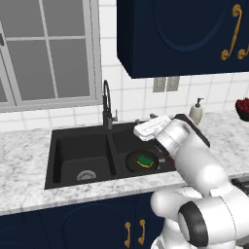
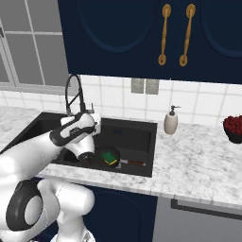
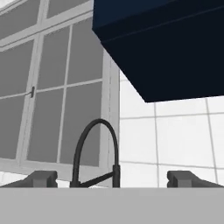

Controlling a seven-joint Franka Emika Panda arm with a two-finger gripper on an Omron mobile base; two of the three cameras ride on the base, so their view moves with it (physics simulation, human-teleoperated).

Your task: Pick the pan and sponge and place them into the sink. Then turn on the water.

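Down in the right basin of the sink [image 1: 63, 141] lies the pan [image 1: 141, 161], round and black, with the sponge [image 1: 144, 160] resting inside it, green face up, yellow edge showing. From the right base view the pan's slim handle [image 2: 133, 163] runs toward the sink's right wall, reddish-brown and silver. Left basin holds a round silver drain [image 1: 86, 175]; the right basin's drain cannot be made out.

Faucet [image 1: 107, 108]: tall, black, arched, standing at the back of the sink above the divider between basins. No stream visible at its spout.

Gripper [image 3: 113, 179]: raised above the sink's right basin, pointed toward the faucet and the window [image 1: 44, 53] behind it. Fingers [image 3: 43, 178] stand wide apart, nothing between them; the faucet's arch shows in the gap in the hand view. Whether the hand touches the faucet cannot be told.

Around: speckled grey-white counter [image 1: 24, 165] frames the sink. Cream soap dispenser [image 2: 171, 121] stands on the counter right of the sink, against the white tiled wall. Dark bowl of red fruit [image 2: 233, 128] farther right. Navy cabinets [image 2: 142, 38] with gold handles hang above.
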